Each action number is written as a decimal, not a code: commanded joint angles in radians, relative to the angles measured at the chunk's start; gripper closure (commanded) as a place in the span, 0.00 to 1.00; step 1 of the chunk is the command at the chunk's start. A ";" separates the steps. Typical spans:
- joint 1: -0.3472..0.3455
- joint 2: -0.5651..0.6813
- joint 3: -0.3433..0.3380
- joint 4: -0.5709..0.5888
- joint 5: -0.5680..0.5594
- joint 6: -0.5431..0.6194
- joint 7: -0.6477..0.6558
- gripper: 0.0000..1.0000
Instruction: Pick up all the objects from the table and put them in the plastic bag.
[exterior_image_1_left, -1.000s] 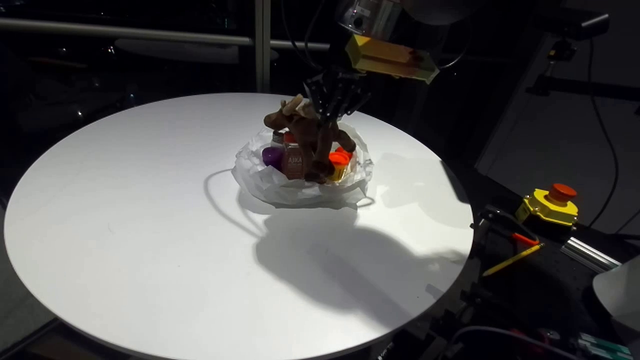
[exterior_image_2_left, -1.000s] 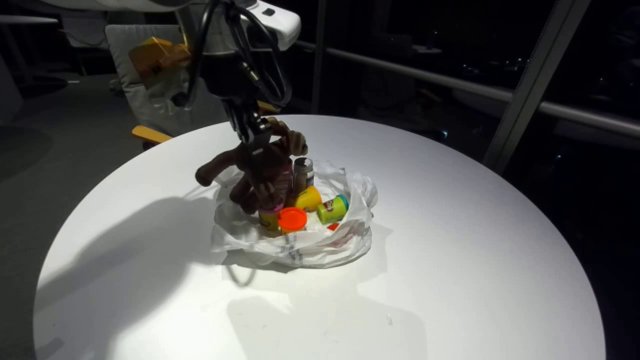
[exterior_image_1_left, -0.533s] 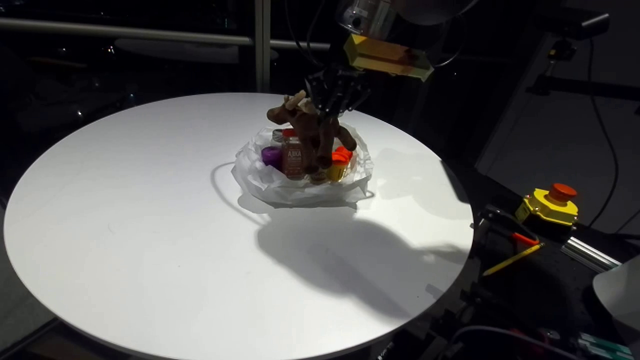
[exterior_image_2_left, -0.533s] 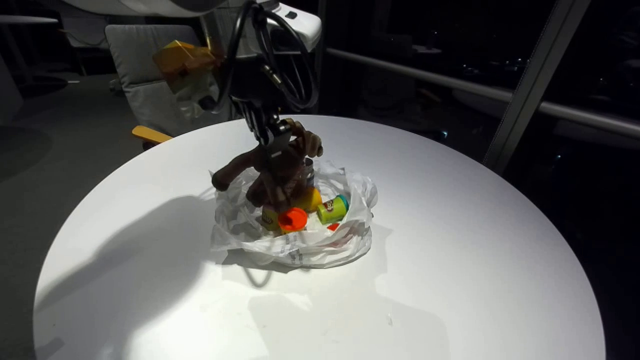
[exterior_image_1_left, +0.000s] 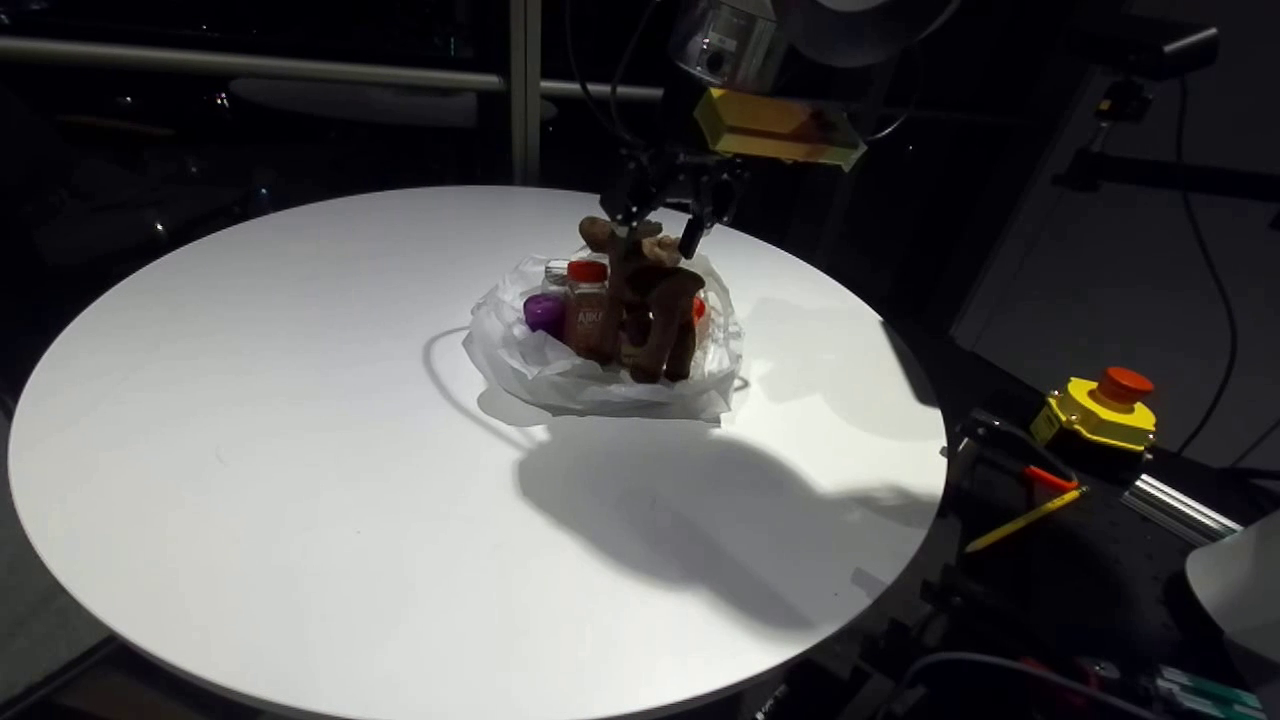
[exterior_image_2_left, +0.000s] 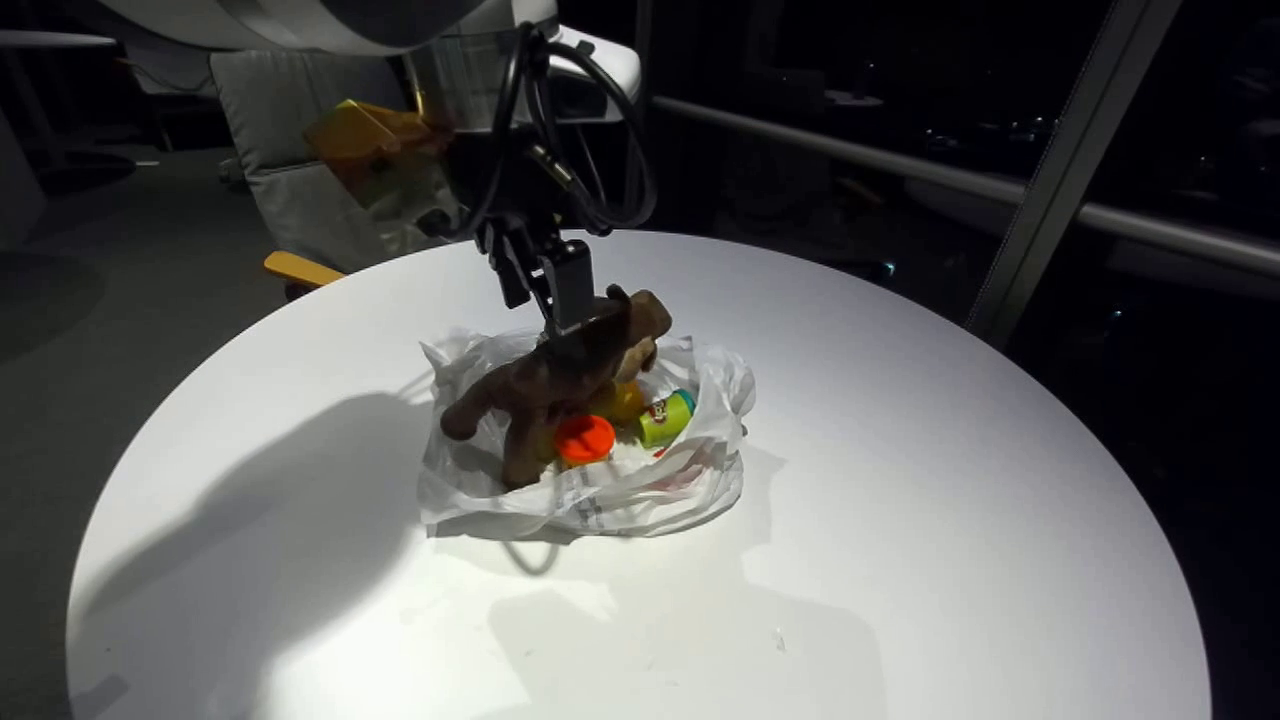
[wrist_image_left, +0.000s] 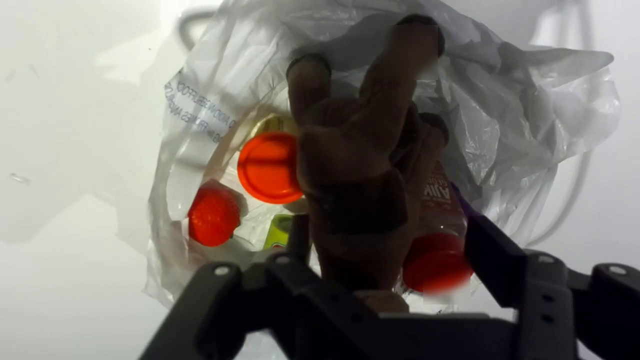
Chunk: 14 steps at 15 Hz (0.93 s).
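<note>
Dark glass (exterior_image_2_left: 880, 80) is standing beyond the table (exterior_image_2_left: 960, 520), whose round white top is spreading below my hand (wrist_image_left: 389, 230). Directly under me the bag (exterior_image_2_left: 640, 512) is gaping, crumpling around everything I am naming left to right across the wrist view.

Farthest to my left, a red berry (wrist_image_left: 214, 214) is hugging the bag's wall. Nearer, an orange cup (wrist_image_left: 270, 167) is sitting lid up, and right by my fingers (wrist_image_left: 300, 237) a green cup (wrist_image_left: 278, 231) is showing only in part. Straight below, the toy (wrist_image_left: 350, 155) is lying aslant within the bag's rim, between my fingers and over other things; whether its feet are reaching the bottom I am unable to tell. Those fingers are standing wide apart and gripping nothing, though one may be brushing its back. To my right, the bottle (wrist_image_left: 442, 210) is standing upright, a purple cup (exterior_image_1_left: 544, 313) beside it.

Trouble could be coming from the toy: soft, long-legged and probably perching on uneven cups, it could be toppling over the low rim if a finger is catching it during lift-off. Moving sideways would be riskier: a snagging finger could be dragging the bag, everything inside sliding along.
</note>
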 joint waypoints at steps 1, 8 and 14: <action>0.007 -0.041 -0.014 -0.011 0.003 0.016 -0.031 0.00; -0.002 -0.232 -0.067 -0.013 -0.177 -0.175 0.102 0.01; -0.058 -0.473 0.066 0.020 -0.213 -0.665 0.102 0.00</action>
